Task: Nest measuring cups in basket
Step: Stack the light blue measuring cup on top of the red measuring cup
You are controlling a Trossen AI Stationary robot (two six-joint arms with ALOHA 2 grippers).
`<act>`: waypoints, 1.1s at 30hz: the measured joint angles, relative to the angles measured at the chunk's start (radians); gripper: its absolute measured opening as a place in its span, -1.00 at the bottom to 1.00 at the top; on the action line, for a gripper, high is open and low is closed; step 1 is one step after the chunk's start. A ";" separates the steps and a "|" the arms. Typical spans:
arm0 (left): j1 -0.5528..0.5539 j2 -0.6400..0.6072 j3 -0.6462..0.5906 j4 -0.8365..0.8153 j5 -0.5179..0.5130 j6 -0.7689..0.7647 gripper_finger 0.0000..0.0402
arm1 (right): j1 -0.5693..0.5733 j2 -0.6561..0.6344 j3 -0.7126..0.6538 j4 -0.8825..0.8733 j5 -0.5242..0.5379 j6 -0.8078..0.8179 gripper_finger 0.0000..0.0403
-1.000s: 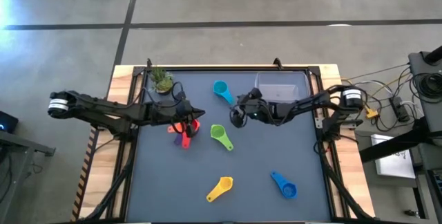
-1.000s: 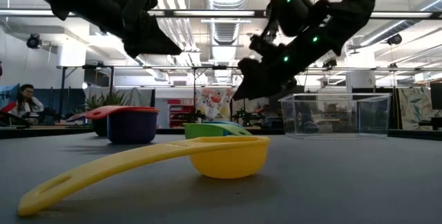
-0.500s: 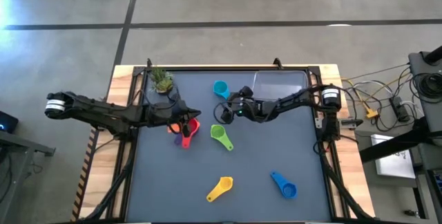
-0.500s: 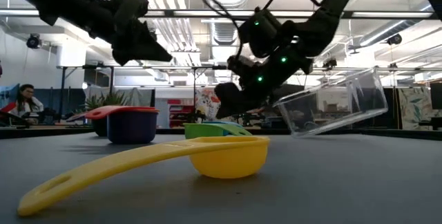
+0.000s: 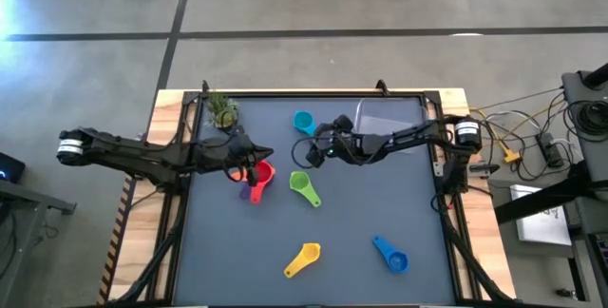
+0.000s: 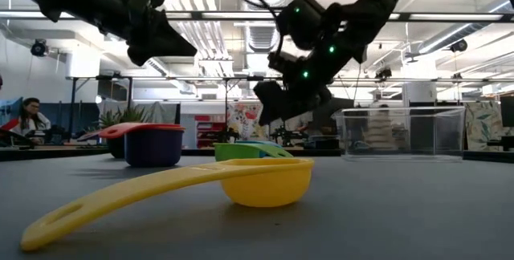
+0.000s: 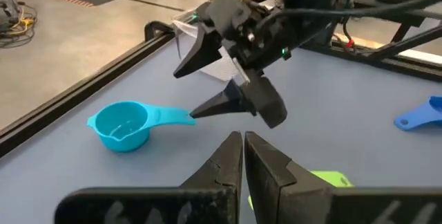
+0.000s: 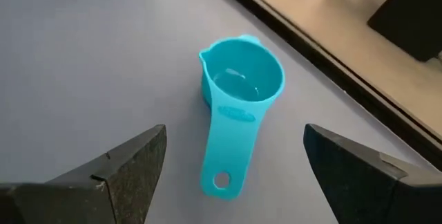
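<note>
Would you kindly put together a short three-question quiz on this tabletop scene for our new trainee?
1. True or false: the clear rectangular plastic basket already holds a measuring cup.
2. Multiple choice: the right end effector, fingers open, hangs over which cup? A) the yellow plastic scoop-shaped cup; B) the teal plastic scoop-shaped cup; C) the blue plastic scoop-shaped cup.
3. Fill in: the left end effector, fingers shut, is above the stacked red plastic cup and ____ plastic cup.

Key
1. False; it looks empty.
2. B
3. purple
</note>
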 joint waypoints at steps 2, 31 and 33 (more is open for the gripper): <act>0.000 -0.002 0.000 -0.001 0.001 0.000 -1.00 | -0.001 -0.005 0.001 0.021 0.000 0.033 0.64; -0.007 0.005 0.000 0.016 0.021 -0.027 -1.00 | -0.110 0.116 0.068 0.005 -0.132 0.086 0.65; -0.007 0.005 0.000 0.016 0.021 -0.027 -1.00 | -0.110 0.126 0.067 0.005 -0.132 0.085 0.65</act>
